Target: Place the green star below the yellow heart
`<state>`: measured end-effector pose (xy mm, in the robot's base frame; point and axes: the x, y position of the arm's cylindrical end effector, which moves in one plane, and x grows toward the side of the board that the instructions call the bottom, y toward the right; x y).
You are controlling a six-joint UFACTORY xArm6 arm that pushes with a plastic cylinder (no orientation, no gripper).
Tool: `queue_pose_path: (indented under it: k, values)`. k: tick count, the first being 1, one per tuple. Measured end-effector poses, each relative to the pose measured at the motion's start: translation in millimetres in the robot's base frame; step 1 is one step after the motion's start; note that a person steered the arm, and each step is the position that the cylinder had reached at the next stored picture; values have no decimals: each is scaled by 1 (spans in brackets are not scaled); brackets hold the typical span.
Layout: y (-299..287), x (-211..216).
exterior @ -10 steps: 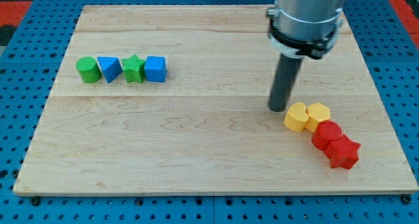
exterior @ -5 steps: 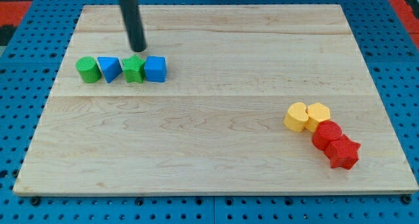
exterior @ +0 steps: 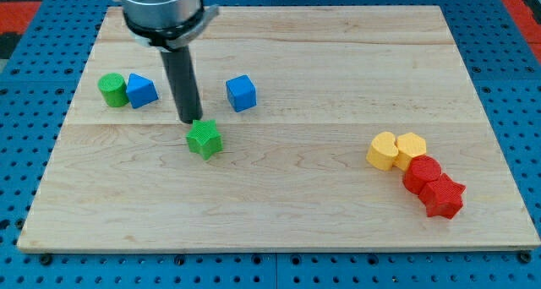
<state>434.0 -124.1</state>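
My tip (exterior: 189,120) rests at the upper edge of the green star (exterior: 204,140), touching it or all but touching; the rod rises from there toward the table's (exterior: 279,213) top-left corner; there are no fingers on this arm, only the rod, so nothing is spread or pinched; the green star lies in the left half of the table, about midway between its top and bottom edges; the yellow heart (exterior: 382,150) sits far off near the right edge, touching a yellow hexagon-like block (exterior: 412,145), though its exact shape is hard to read; just below them a red round block (exterior: 423,172) and a red star (exterior: 444,196) press together; near the left edge a green cylinder (exterior: 112,89) touches a blue triangular block (exterior: 141,90); a blue cube (exterior: 241,93) stands alone, up and to the right of the green star
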Motion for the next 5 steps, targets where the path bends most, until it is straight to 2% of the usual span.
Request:
queue_pose_path:
  k: [1,2,4,5]
  values:
    - [-3,43]
    - [53,50]
    - [78,16]
    - [159,58]
